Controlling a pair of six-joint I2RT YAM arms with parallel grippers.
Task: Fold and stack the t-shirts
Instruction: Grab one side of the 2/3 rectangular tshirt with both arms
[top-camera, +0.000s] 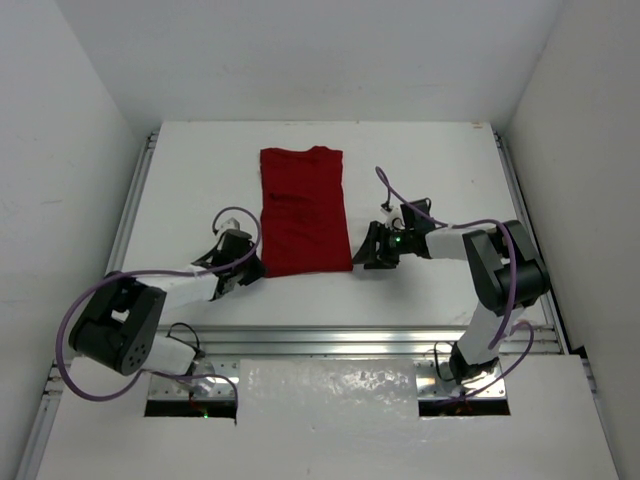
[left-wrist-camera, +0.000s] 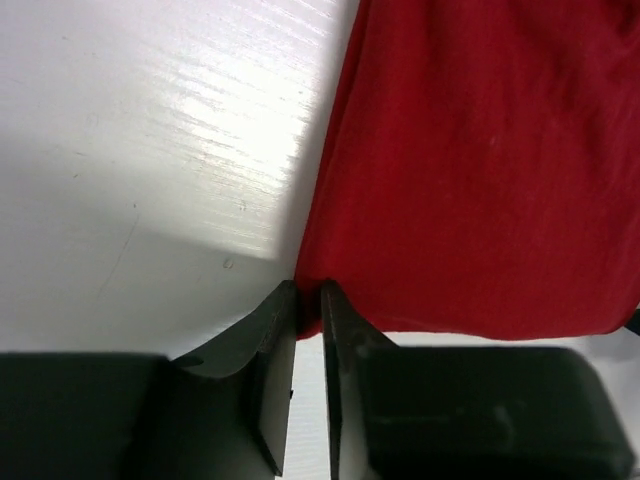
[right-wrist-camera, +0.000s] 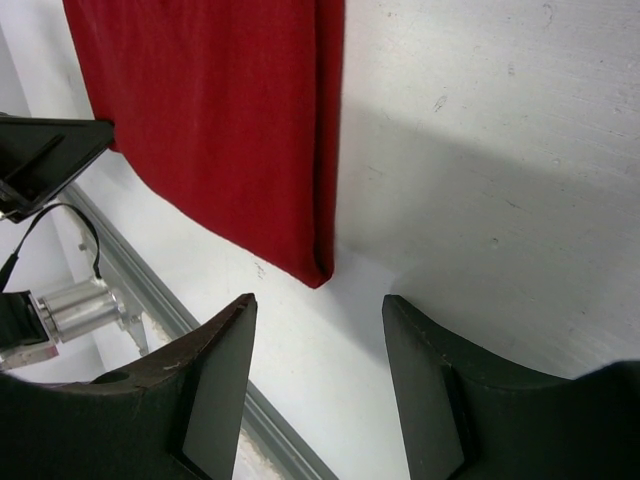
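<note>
The dark red t-shirt (top-camera: 303, 210) lies flat on the white table, folded into a long narrow strip with its collar at the far end. My left gripper (top-camera: 248, 268) sits at the shirt's near left corner. In the left wrist view the t-shirt (left-wrist-camera: 480, 170) fills the upper right, and the left gripper (left-wrist-camera: 308, 290) has its jaws pinched together on that corner. My right gripper (top-camera: 372, 245) rests low beside the near right corner. In the right wrist view the right gripper (right-wrist-camera: 318, 305) is open, with the t-shirt (right-wrist-camera: 220, 120) corner just ahead of its fingertips, untouched.
A metal rail (top-camera: 350, 338) runs along the table's near edge and shows in the right wrist view as the rail (right-wrist-camera: 110, 265). Side rails (top-camera: 130, 215) and white walls bound the table. Purple cables (top-camera: 400, 200) loop over both arms.
</note>
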